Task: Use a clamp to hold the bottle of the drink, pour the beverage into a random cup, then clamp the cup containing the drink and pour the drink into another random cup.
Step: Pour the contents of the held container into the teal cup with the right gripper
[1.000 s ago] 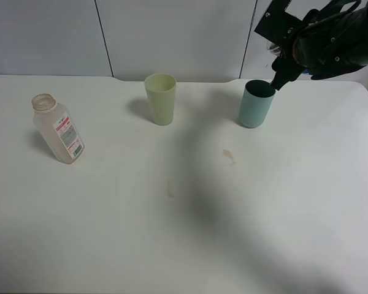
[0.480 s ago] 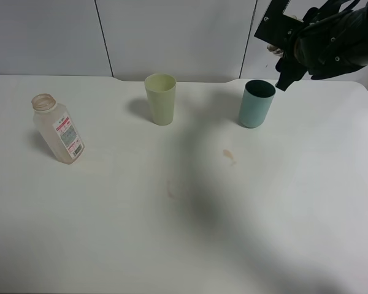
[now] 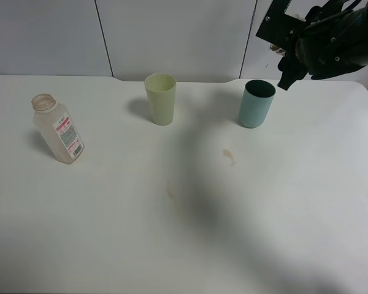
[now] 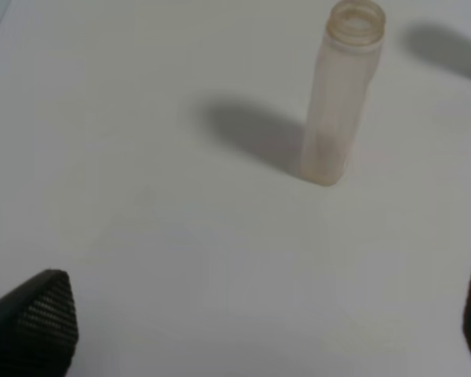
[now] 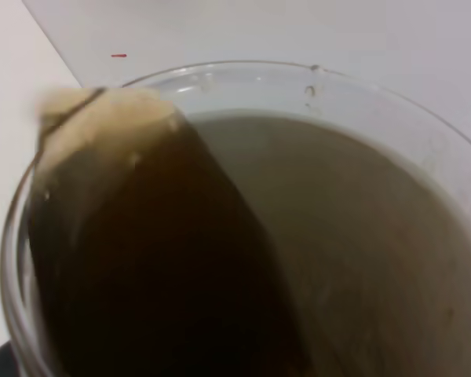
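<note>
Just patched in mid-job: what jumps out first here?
The bulky black right arm hangs at the far right of the table, just above and beside the teal tumbler. Its wrist view is filled by a clear-rimmed cup, held close. At far left the uncapped bottle stands alone, with small brown spills mid-table.

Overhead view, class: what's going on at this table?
The right tool holds the short cup lifted just above and beside the teal tumbler; no stream shows between them. The bottle stands uncapped on the left, apparently empty, with the left tool open and apart from it. The pale green tumbler stands untouched, and brown drips mark the table.
</note>
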`<act>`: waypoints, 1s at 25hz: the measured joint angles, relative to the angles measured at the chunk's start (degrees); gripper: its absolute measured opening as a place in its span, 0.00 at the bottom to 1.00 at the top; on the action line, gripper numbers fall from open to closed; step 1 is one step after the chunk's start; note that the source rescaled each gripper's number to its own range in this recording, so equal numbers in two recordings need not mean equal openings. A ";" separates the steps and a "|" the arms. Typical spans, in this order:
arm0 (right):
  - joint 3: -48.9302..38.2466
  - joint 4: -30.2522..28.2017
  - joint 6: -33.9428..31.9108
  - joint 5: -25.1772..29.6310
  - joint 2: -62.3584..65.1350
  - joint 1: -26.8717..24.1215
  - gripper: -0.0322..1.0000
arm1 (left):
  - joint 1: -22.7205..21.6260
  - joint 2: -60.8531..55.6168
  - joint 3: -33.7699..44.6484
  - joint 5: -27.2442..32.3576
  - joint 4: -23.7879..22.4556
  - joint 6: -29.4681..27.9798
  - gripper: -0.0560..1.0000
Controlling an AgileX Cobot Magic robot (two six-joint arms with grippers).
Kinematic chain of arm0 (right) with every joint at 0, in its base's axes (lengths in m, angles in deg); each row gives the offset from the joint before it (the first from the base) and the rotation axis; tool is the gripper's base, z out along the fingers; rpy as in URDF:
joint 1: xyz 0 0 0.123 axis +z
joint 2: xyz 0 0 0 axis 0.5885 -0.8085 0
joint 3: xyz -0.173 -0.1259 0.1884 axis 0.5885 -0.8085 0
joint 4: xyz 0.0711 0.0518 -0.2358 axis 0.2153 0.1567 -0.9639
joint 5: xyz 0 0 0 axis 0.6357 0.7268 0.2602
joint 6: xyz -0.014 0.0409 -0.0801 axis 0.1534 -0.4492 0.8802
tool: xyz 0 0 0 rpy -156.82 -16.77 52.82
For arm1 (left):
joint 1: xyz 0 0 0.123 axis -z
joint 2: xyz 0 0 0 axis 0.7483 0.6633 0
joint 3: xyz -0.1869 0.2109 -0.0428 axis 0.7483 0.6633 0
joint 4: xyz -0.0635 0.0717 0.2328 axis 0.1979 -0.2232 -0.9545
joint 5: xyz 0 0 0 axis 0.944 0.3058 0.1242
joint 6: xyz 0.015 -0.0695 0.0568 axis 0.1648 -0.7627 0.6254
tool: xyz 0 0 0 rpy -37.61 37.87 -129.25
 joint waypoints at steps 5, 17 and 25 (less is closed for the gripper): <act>0.00 0.00 0.75 0.11 0.00 0.00 0.03 | 0.00 0.00 0.00 0.00 0.00 0.00 1.00; 0.00 0.00 5.35 0.16 0.00 0.00 0.03 | 0.00 0.00 0.00 0.00 -0.05 0.00 1.00; 0.00 0.00 7.62 0.46 0.00 0.00 0.03 | 0.00 0.00 0.00 0.00 -0.05 0.00 1.00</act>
